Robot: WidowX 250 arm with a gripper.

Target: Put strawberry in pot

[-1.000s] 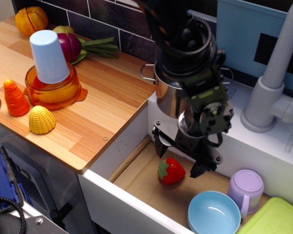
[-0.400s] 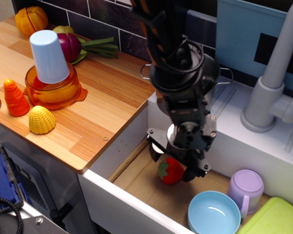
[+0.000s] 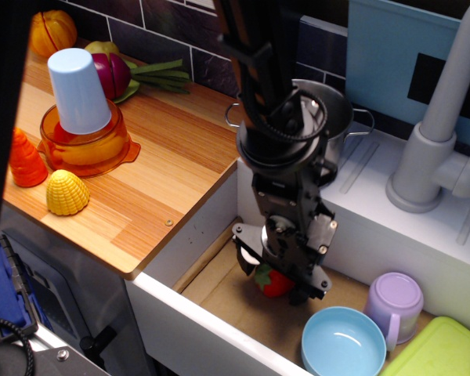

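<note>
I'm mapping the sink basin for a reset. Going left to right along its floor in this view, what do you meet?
Strawberry under the hand → light blue bowl → purple cup → green lid.

A: What was glossy?
B: The strawberry looked like shiny red plastic, and the pot was polished steel.
A: The counter?
B: Pale wood grain, matt. The orange bowl was clear, smooth plastic.

Arm reaches straight down, tool low, fingers spread apart.
</note>
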